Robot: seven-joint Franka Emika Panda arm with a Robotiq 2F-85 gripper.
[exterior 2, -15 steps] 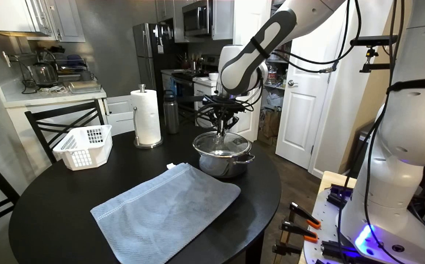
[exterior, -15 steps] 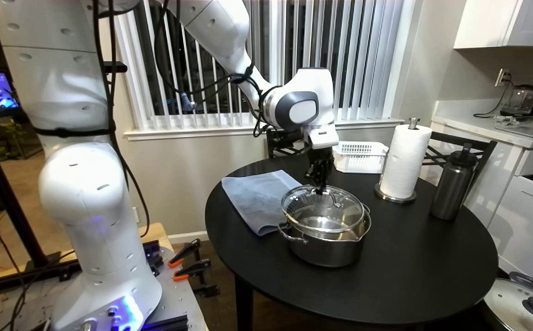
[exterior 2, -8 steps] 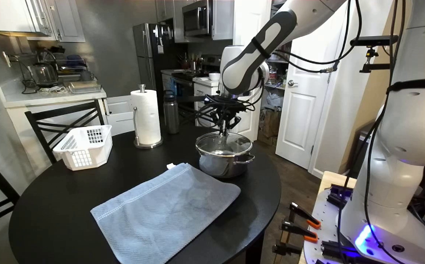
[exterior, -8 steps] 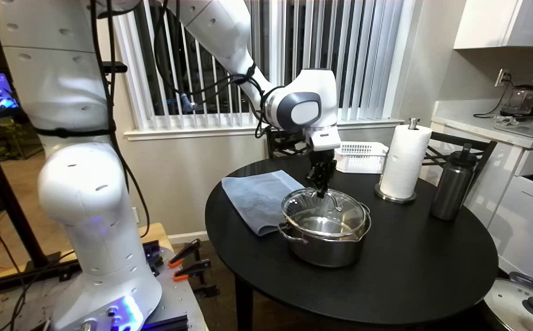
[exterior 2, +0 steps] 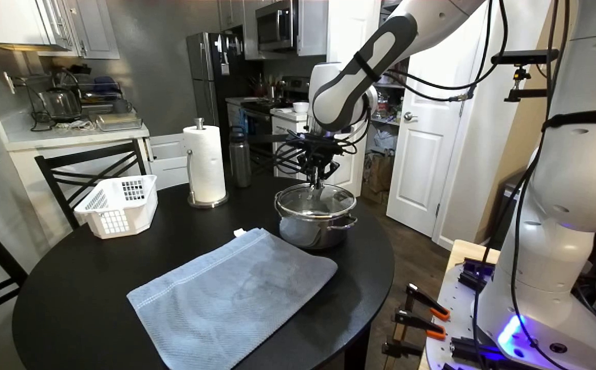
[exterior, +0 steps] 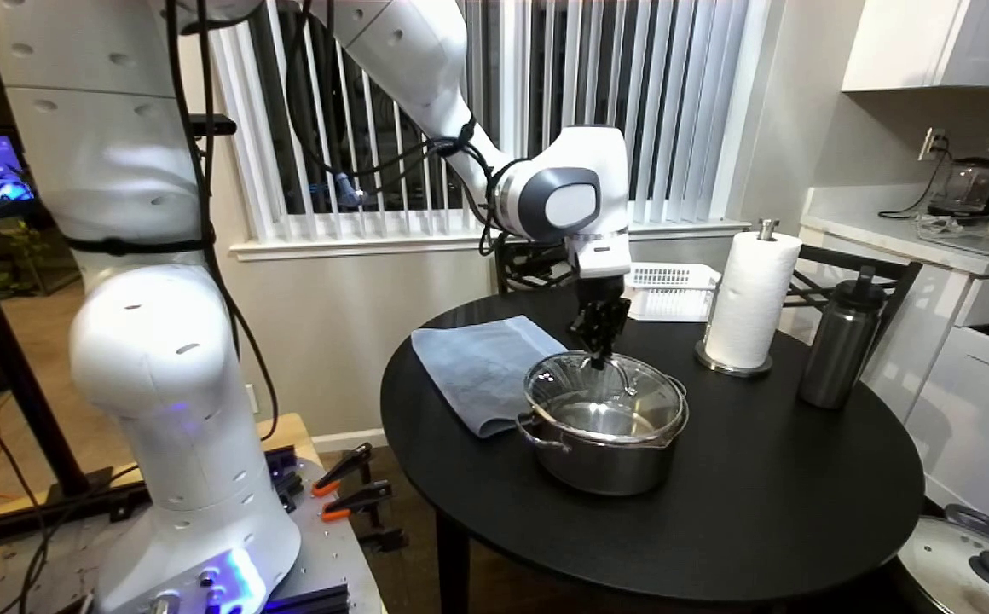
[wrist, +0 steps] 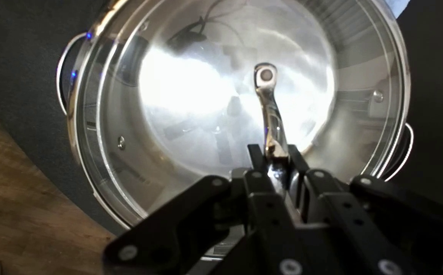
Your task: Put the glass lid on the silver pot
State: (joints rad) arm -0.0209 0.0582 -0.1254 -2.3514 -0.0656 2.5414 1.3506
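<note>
In an exterior view: black two-fingered gripper (exterior: 598,362), fingertips down at the middle of a round clear-glass lid (exterior: 610,402) with thin metal rim; lid over the mouth of a wide silver stainless-steel pot (exterior: 610,469) — whether fully seated, cannot be told; pot upright on a round black table (exterior: 767,512); tall dark-grey metal bottle (exterior: 837,351), upright, well apart from the pot.

In an exterior view: flat blue-grey fabric cloth (exterior 2: 236,303) on the table, near the pot; white plastic basket (exterior 2: 134,216) with latticed sides, and white paper-towel roll (exterior 2: 206,167) upright on a metal stand (exterior 2: 208,204); both well apart from the pot.

In the wrist view: arched polished-metal handle (wrist: 273,118) of the lid — pinched between the gripper's black fingers (wrist: 257,158), a finger on each side; bright pot interior seen through the glass; brown wood-grained floor (wrist: 34,214) beyond the table edge.
</note>
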